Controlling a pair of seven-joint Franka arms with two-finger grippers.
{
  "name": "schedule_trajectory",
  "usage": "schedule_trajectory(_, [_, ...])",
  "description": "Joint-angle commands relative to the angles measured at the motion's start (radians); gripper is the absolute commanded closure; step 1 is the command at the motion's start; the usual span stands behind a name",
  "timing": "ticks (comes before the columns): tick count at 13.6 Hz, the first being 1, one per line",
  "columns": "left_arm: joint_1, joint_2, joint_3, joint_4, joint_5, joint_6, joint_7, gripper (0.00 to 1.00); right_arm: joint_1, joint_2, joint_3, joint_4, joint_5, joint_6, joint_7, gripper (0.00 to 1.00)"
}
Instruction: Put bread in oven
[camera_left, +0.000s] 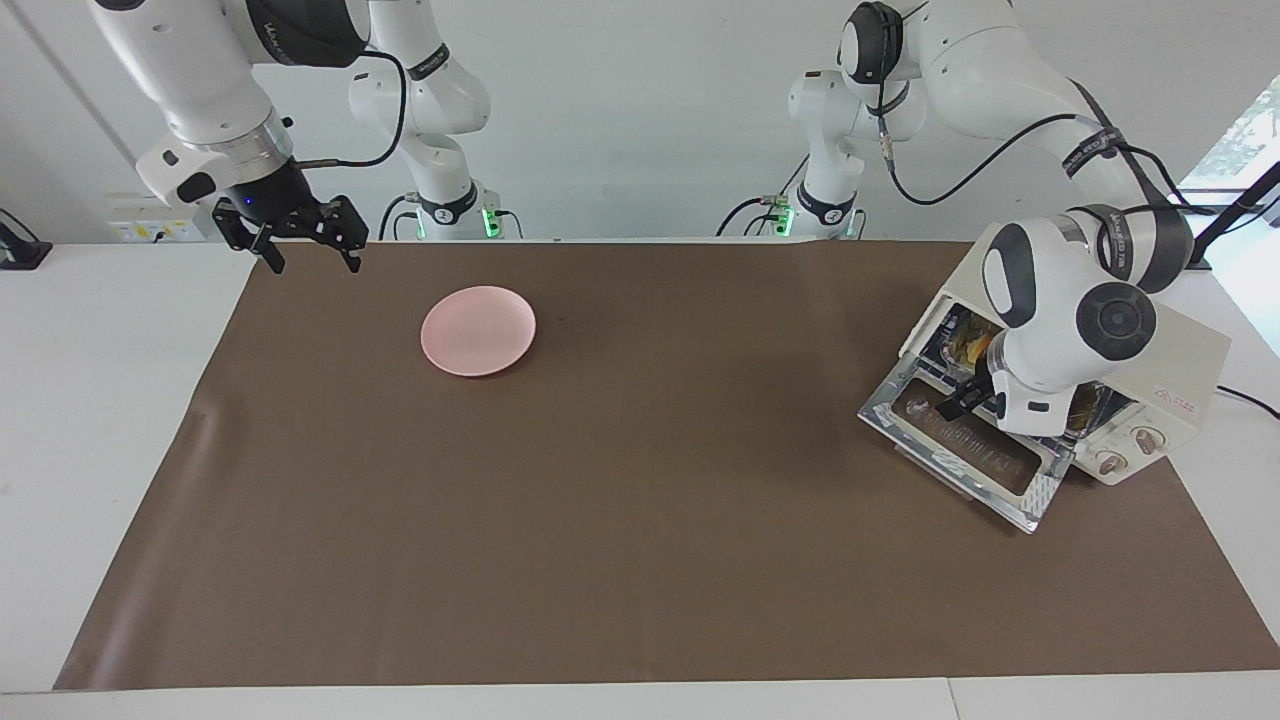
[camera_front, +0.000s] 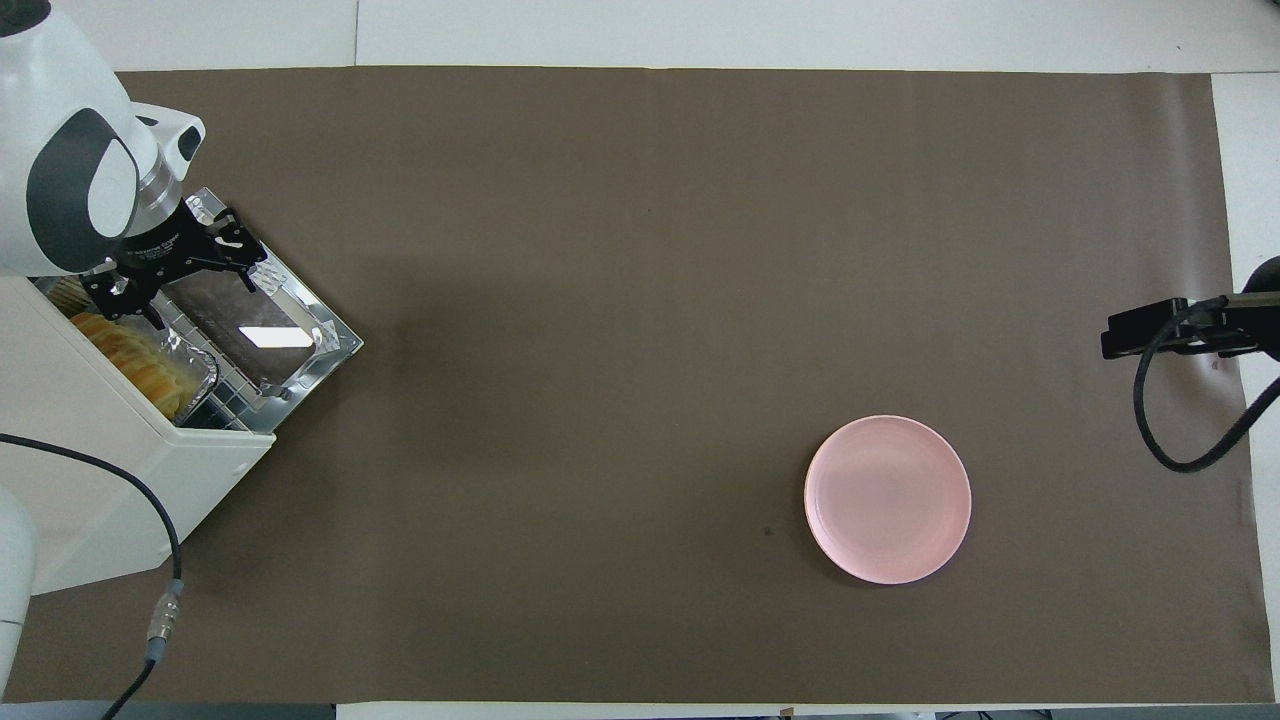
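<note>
Desk, white, covered for most of its width by a brown mat.

Oven, cream-white box, sits at the left arm's end of the desk, set at an angle. Its glass door lies folded down flat, metal frame shining; two knobs show on the front panel in the facing view.

Pink plate, round, bare, lies on the mat toward the right arm's end, well apart from the oven.

Foil tray, crinkled silver, sits on the wire rack just inside the oven mouth.

Bread, golden ridged loaf, lies in the foil tray inside the oven (in the facing view the arm's wrist hides most of it; only a yellow sliver shows).

Left tool, black, hangs over the hinge edge of the open door, at the oven mouth. Its fingers are spread wide and pinch nothing. The bread lies just beside it, deeper in the oven and apart from both fingers: one fingertip stands near the loaf's end, no contact seen.

Right tool hangs in the air over the mat's edge at the right arm's end, beside the plate and apart from it; fingers spread, nothing between them. This arm waits.
</note>
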Motion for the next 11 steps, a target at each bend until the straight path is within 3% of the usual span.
schedule_trajectory(1, [-0.023, -0.103, 0.004, -0.023, 0.017, -0.045, 0.086, 0.0, -0.004, -0.015, 0.003, -0.013, -0.011, -0.008, -0.013, 0.0])
schedule_trajectory(4, [-0.009, -0.218, 0.004, -0.032, 0.015, -0.114, 0.282, 0.0, -0.004, -0.015, 0.002, -0.013, -0.01, -0.008, -0.013, 0.0])
schedule_trajectory(10, [-0.006, -0.434, -0.001, -0.135, 0.015, -0.267, 0.385, 0.0, -0.004, -0.015, 0.002, -0.013, -0.011, -0.008, -0.013, 0.0])
schedule_trajectory(11, [0.041, -0.468, -0.047, -0.15, 0.015, -0.269, 0.41, 0.0, -0.004, -0.015, 0.003, -0.013, -0.011, -0.008, -0.013, 0.0])
